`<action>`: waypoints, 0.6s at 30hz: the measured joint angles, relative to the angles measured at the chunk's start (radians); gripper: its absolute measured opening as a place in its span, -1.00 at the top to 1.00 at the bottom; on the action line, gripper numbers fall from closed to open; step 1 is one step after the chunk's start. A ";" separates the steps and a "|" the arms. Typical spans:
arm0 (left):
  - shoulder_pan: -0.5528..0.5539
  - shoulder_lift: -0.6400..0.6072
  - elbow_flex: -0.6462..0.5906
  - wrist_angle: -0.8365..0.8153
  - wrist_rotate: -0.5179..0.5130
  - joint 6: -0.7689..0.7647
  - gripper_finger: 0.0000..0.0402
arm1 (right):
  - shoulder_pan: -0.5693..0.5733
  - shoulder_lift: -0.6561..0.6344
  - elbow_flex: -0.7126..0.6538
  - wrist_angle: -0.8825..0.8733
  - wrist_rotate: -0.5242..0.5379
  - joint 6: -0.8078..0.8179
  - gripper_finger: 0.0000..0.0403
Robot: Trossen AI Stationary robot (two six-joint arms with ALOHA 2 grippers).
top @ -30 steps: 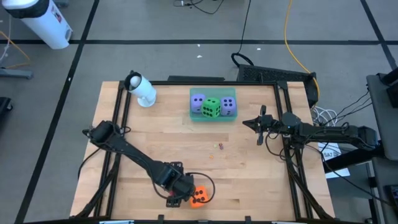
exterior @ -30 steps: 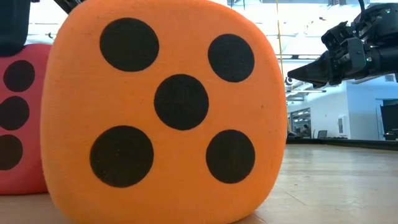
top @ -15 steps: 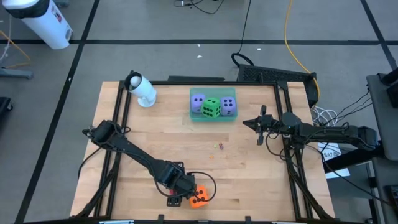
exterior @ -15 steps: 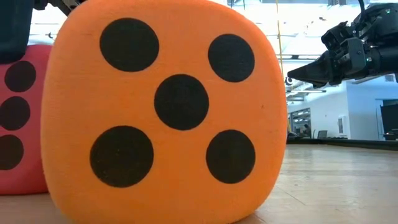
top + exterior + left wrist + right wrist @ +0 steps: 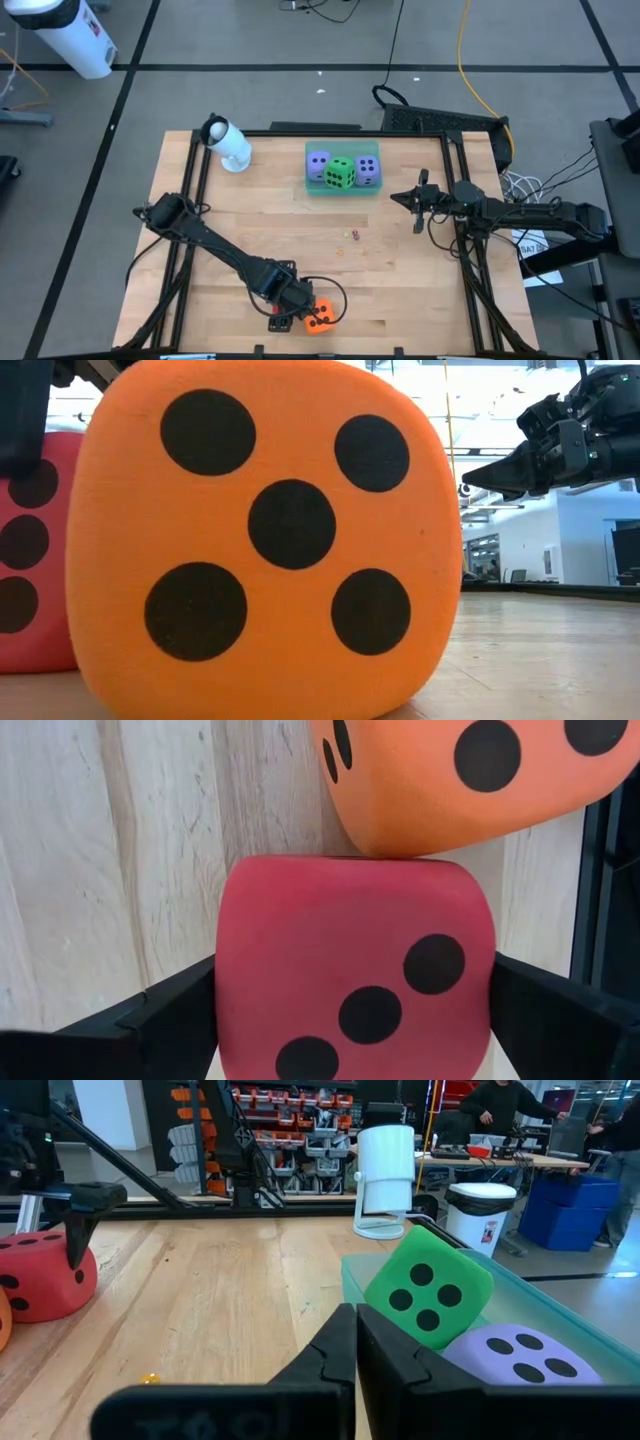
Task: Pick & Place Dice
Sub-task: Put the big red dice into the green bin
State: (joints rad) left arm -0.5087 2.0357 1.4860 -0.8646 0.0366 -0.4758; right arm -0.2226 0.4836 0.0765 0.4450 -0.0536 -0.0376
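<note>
The red die [image 5: 355, 970] rests on the table near its near edge, with the orange die [image 5: 470, 770] touching one side of it. The orange die [image 5: 270, 540] fills the low view, and the red die [image 5: 30, 560] shows behind it. My left gripper [image 5: 355, 988] is open and stands over the red die, one finger on each side. The green die [image 5: 341, 173] and two light purple dice [image 5: 318, 163] sit in the teal tray [image 5: 343, 189] at the far side. My right gripper [image 5: 395, 197] hovers shut to the right of the tray. My left gripper comes at the red die from above, pointing down. Its fingers [image 5: 170, 1010] stand close against two opposite side faces [image 5: 235, 990] of the die, which rests on the table. I cannot tell whether they touch it.
A white cylindrical device [image 5: 228, 143] lies at the far left corner of the table. Small bits [image 5: 353, 235] lie mid-table. The table's near edge runs just beside the orange die [image 5: 321, 318]. Bare wood spreads between the tray and the near dice. People stand in the room beyond.
My left gripper has moved down over the red die. In the low view its dark finger now reaches farther down across the die's face. The dice have stayed in place.
</note>
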 joint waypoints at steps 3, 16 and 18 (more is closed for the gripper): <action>0.000 0.000 -0.010 0.011 -0.007 0.001 -0.98 | 0.000 0.000 0.000 0.000 0.000 0.000 0.98; -0.001 -0.026 -0.075 0.082 -0.026 0.004 -0.98 | 0.000 0.000 0.000 0.000 0.000 0.000 0.98; -0.001 -0.042 -0.079 0.082 -0.033 0.005 -0.98 | 0.000 0.000 0.000 0.000 0.000 0.000 0.98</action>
State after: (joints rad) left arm -0.5100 1.9937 1.4065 -0.7823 0.0033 -0.4709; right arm -0.2226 0.4839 0.0765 0.4446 -0.0540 -0.0376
